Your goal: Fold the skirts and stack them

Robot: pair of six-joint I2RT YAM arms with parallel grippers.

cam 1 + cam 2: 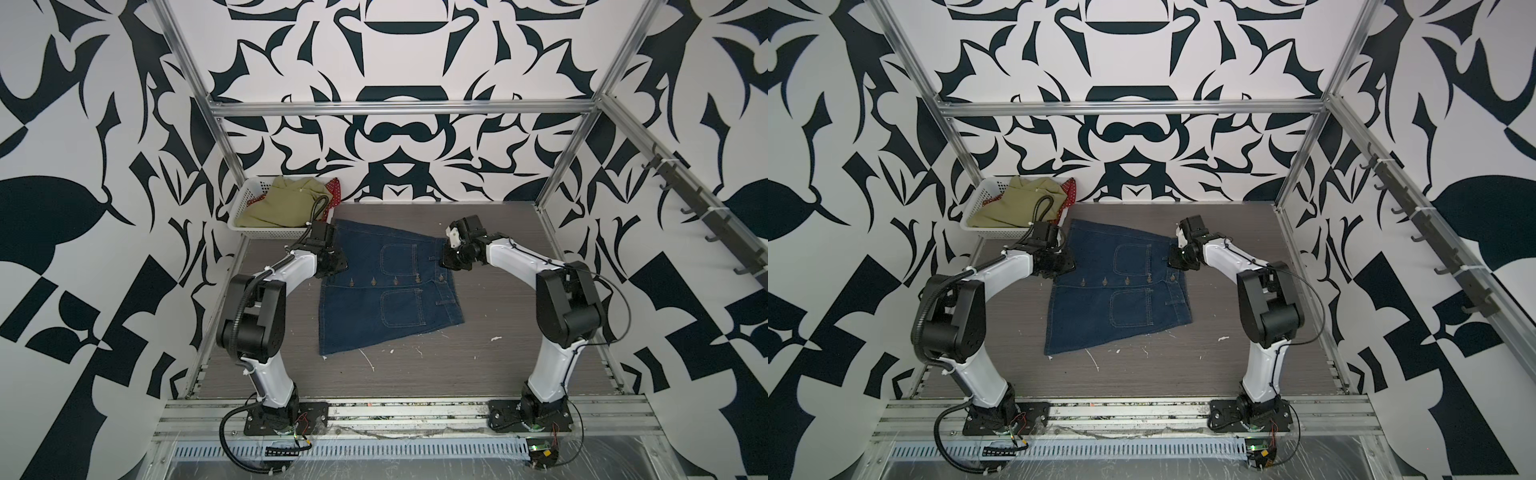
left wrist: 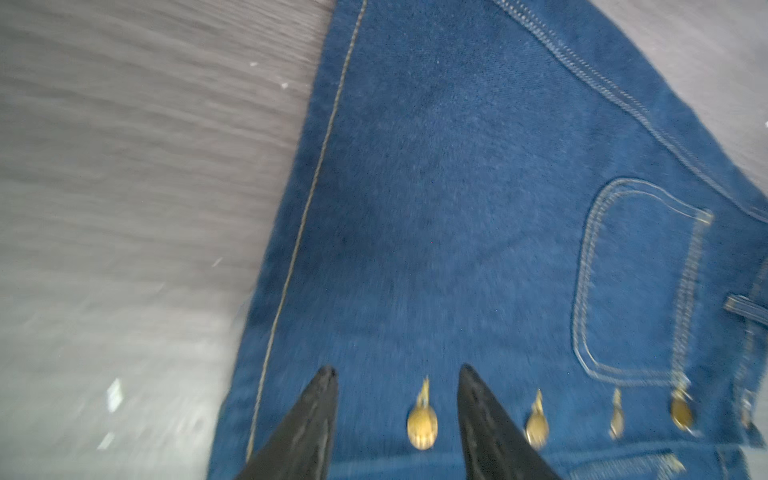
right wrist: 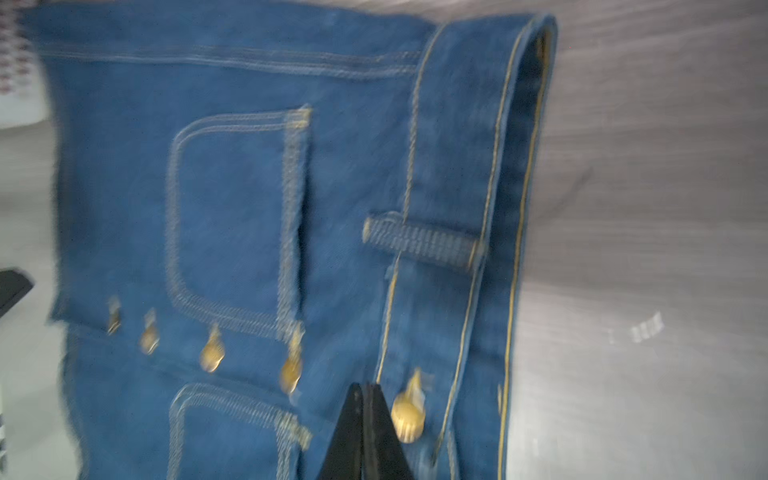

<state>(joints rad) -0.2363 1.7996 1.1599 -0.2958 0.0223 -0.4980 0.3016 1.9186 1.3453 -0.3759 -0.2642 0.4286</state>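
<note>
Denim skirt (image 1: 386, 291), dark blue, pale topstitching: lay spread flat near the middle of the grey wood-grain table (image 1: 498, 316) in both top views, waistband (image 3: 461, 145) toward the right arm and hem toward the left. It showed one row of brass buttons (image 2: 422, 424) and two patch pockets. Left gripper (image 2: 397, 370) hung over the hem end of the button row, its black fingers (image 2: 316, 411) parted with nothing between them — one button lay on the cloth below the gap. Right gripper (image 3: 365, 388) was over the waistband end beside the last button, fingers pressed together; no cloth showed pinched between them. Olive-green skirt (image 1: 286, 203) was bundled in the white perforated basket (image 1: 249, 199) at the far left corner of the table. Red polka-dot skirt (image 1: 334, 191) was in the same basket — mostly hidden under the olive one.
</note>
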